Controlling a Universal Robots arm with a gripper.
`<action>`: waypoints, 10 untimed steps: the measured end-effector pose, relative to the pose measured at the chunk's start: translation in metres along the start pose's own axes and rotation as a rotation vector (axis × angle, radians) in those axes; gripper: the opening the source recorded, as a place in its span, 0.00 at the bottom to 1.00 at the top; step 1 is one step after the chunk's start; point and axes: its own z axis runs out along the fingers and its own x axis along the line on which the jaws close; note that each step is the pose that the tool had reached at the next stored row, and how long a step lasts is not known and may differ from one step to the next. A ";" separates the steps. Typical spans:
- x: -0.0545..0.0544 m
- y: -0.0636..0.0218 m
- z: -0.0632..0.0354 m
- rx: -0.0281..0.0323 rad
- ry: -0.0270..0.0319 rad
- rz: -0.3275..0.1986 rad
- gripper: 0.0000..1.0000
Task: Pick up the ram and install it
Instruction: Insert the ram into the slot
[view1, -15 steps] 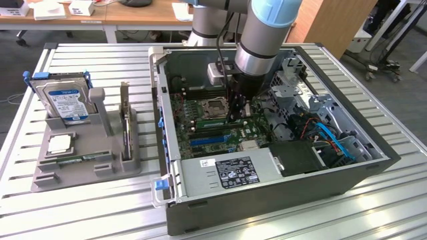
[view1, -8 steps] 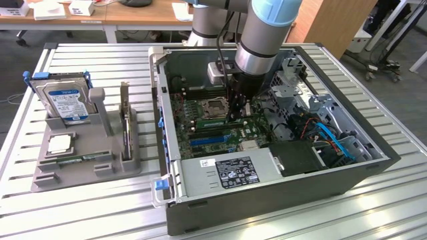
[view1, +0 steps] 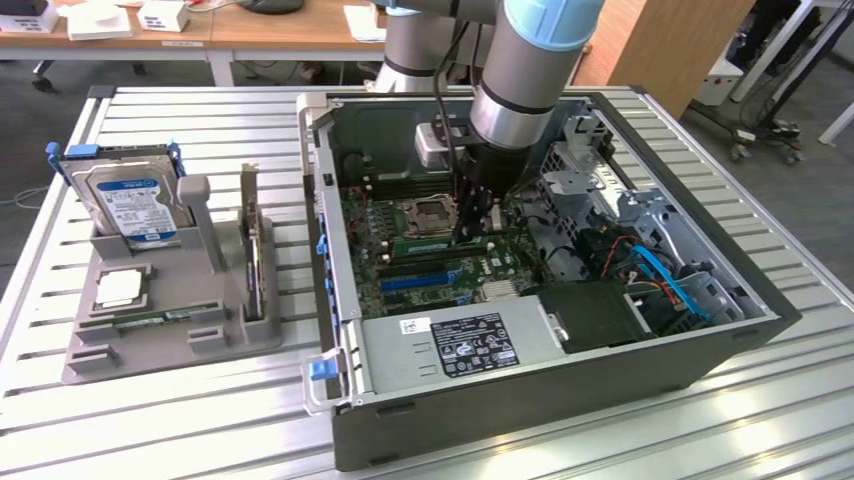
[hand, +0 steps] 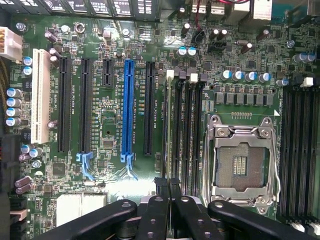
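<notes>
A thin green ram (view1: 424, 243) stands on edge in a memory slot of the motherboard inside the open computer case (view1: 534, 400). The wrist view shows the ram (hand: 169, 125) edge-on, running away from my fingertips. My gripper (view1: 470, 228) reaches down into the case at that stick's end. Its black fingers (hand: 159, 210) are shut, tips together, and the gripper (hand: 168, 184) hangs right over the stick's near end. I cannot tell whether they touch it. A second green ram stick (view1: 167, 318) lies flat in the grey holder (view1: 174, 350) outside the case.
The holder also carries a blue-labelled hard drive (view1: 131, 205) and an upright expansion card (view1: 250, 240). Next to the memory slots sit the CPU socket (hand: 241, 160) and a blue card slot (hand: 128, 110). Blue cables (view1: 674, 285) and a drive cage crowd the case's right end.
</notes>
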 end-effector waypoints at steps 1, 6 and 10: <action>0.000 0.0000 -0.0008 0.0000 -0.0001 0.000 0.11; 0.000 0.0000 -0.0016 0.0001 -0.0001 0.000 0.11; 0.000 0.0000 -0.0016 0.0001 -0.0002 0.002 0.11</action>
